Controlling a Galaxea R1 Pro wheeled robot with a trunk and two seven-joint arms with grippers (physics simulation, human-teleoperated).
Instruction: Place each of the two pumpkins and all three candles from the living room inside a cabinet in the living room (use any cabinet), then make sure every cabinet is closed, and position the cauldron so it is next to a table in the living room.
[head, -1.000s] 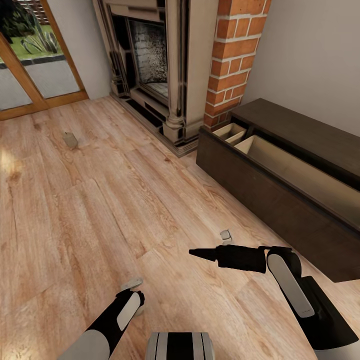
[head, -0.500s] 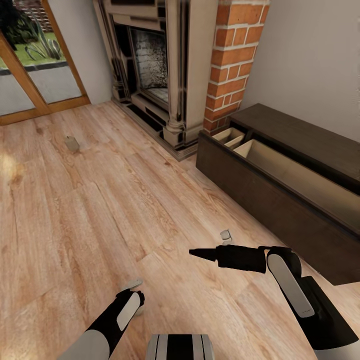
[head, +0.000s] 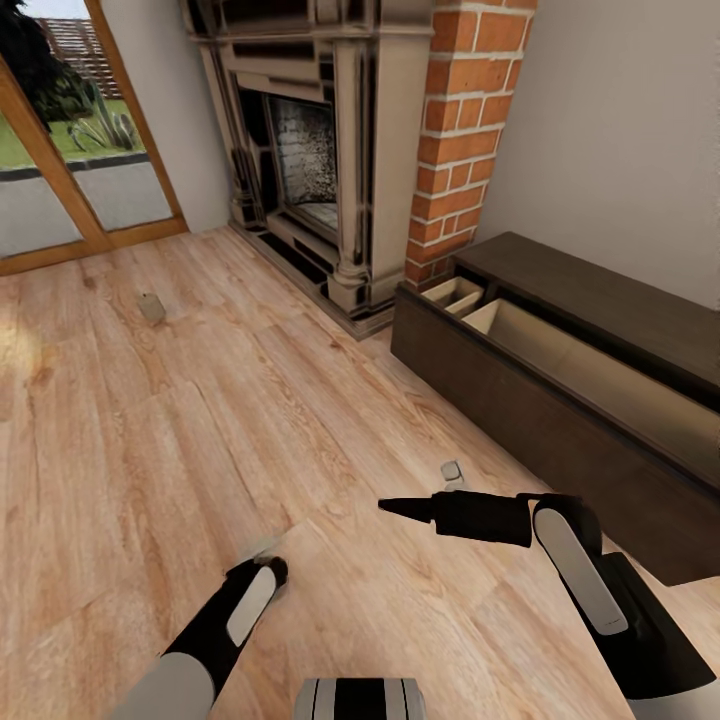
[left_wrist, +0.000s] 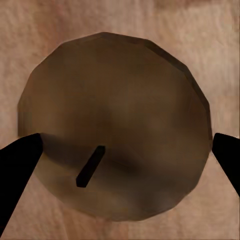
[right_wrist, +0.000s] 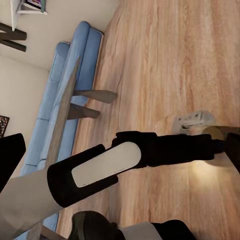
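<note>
1. The left gripper (left_wrist: 120, 150) points straight down over a candle (left_wrist: 112, 127) standing on the wooden floor (head: 150, 450), its fingers (left_wrist: 17, 170) spread either side of it.
2. The right gripper (head: 395, 507) is open.
3. Two more candles lie on the floor: one (head: 452, 472) near the open cabinet (head: 560, 400), another (head: 151, 307) towards the glass door (head: 60, 190).

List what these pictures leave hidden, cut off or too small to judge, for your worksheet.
- Left gripper: in the left wrist view, whether its fingers touch the candle.
- Open cabinet: head view, its front wall hides the drawer floor; the right edge cuts it off.
- Far candle: too small for detail.
</note>
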